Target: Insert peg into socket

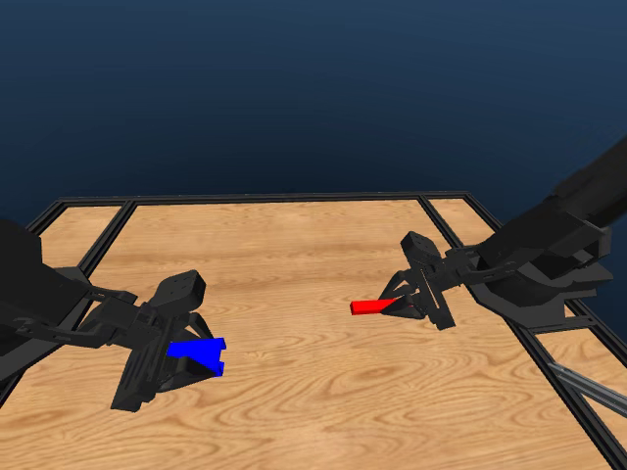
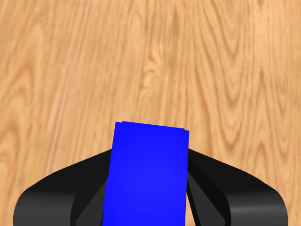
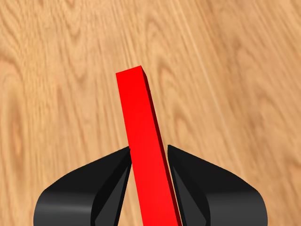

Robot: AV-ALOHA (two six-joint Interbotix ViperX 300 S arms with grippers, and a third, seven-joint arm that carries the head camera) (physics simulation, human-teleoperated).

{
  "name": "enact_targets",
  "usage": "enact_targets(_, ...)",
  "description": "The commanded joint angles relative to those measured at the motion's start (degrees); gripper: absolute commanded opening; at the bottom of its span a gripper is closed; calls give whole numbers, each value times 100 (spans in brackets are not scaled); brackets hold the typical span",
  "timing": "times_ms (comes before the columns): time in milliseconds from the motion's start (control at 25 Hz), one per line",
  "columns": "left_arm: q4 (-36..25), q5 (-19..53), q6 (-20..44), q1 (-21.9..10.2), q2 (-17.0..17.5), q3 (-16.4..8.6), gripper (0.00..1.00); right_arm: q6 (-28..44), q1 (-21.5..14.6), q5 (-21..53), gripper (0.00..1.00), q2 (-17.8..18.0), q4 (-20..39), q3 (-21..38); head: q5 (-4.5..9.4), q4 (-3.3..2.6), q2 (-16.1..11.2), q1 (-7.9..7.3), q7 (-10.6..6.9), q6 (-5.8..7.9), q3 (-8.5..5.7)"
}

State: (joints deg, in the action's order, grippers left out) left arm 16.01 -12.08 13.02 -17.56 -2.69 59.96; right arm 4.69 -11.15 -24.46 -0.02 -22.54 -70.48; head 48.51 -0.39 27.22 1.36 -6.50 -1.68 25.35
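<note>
Head view: Two black arms face each other over a wooden table (image 1: pixel 294 245) edged by a dark frame. At about eight o'clock from the table's centre, the left gripper (image 1: pixel 191 360) is clamped on the blue socket (image 1: pixel 197 352), which juts out toward the middle of the table. At about three o'clock from centre, the right gripper (image 1: pixel 397 305) pinches the red peg (image 1: pixel 371 306), whose free end points toward the left arm. Peg and socket are well apart, with bare wood between them. Whether either piece touches the tabletop cannot be told from this angle.

Left wrist view: The socket (image 2: pixel 146 176) fills the gap between the left gripper's (image 2: pixel 148 188) two black jaws, which press against its sides. A flat blue face is turned to the camera, its far edge pointing to twelve o'clock; the opening is not visible here. Wood grain lies beyond.

Right wrist view: The peg (image 3: pixel 146 146) runs from between the right gripper's (image 3: pixel 150 162) closed jaws out toward about twelve o'clock, leaning slightly off the gripper's axis. Its far end is a clean square tip over the wood.
</note>
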Motion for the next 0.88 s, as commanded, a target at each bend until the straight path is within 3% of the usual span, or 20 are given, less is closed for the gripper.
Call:
enact_targets(40,-155,587,418,-405,-57,-86,0,-257,168,-207,0,-79,-292,48,-91,19,56,-23,76,-25,-99)
enact_targets(80,-480,912,600,-368,128,-177,0,-374,-183,-510,0,-3,-318,8,-106,25,67,-34,101,-32,-96)
enact_targets(120,-548,807,705,-269,160,-158,0,-319,-32,104,0,-151,-22,243,-118,36,79,-52,139,-51,-91)
enact_targets(160,-605,1138,700,-233,248,-210,0,-552,-79,-36,0,63,-234,460,-132,50,88,-75,179,-74,-89)
enact_targets(240,-1254,1665,1587,-343,342,-400,0,-630,-58,199,0,-54,-187,547,-160,69,100,-110,243,-100,-86)
enact_targets(280,-1143,1723,1205,-230,538,-602,0,-678,-83,358,0,-84,-143,685,-179,80,109,-131,279,-115,-81)
enact_targets(400,-2478,3099,2547,-551,653,-924,0,-809,13,460,0,-222,-59,1176,-201,103,125,-160,290,-179,-64)
enact_targets(600,-4075,4696,4511,-993,818,-1497,0,-876,-124,1086,0,-267,341,1809,-197,124,126,-199,337,-217,-61)
enact_targets(680,-4524,5147,5042,-1180,827,-1682,0,-790,-217,1242,0,-147,569,2097,-181,136,114,-222,384,-230,-63)
enact_targets(800,-4963,5532,5516,-1306,749,-1696,0,-727,-178,1622,0,-9,798,2431,-177,144,108,-236,406,-243,-63)
enact_targets(880,-5223,5916,5844,-1455,812,-1906,0,-490,-127,1869,0,127,1064,2639,-171,152,111,-251,412,-257,-60)
